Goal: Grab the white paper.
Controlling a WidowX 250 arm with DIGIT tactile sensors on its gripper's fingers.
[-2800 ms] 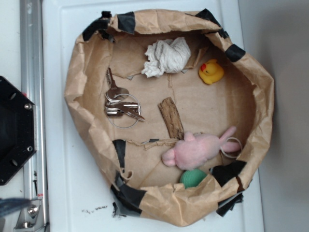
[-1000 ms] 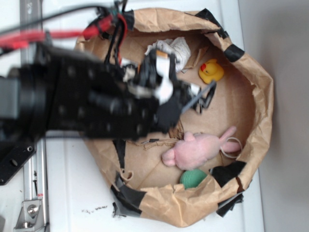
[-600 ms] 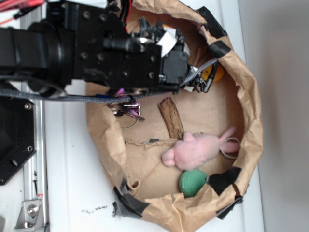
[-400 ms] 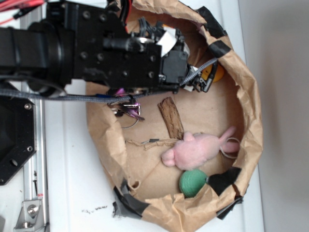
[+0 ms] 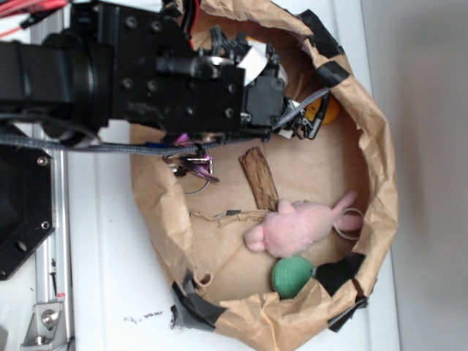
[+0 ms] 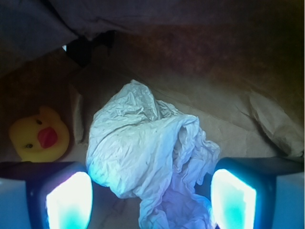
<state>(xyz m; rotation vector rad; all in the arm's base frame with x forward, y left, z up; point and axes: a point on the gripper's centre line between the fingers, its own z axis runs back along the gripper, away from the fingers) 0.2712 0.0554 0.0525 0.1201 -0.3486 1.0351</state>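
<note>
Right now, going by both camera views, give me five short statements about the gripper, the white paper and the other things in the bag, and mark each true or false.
1. The white paper sits between the open gripper's fingers. True.
2. The gripper has lifted the paper clear of the brown paper bag. False: the paper lies on the bag's floor.
3. A yellow rubber duck is beside the paper. True.
4. The pink plush toy is between the fingers. False: it lies away from the gripper, by the green ball.
5. The wooden stick stands upright. False: it lies flat.
</note>
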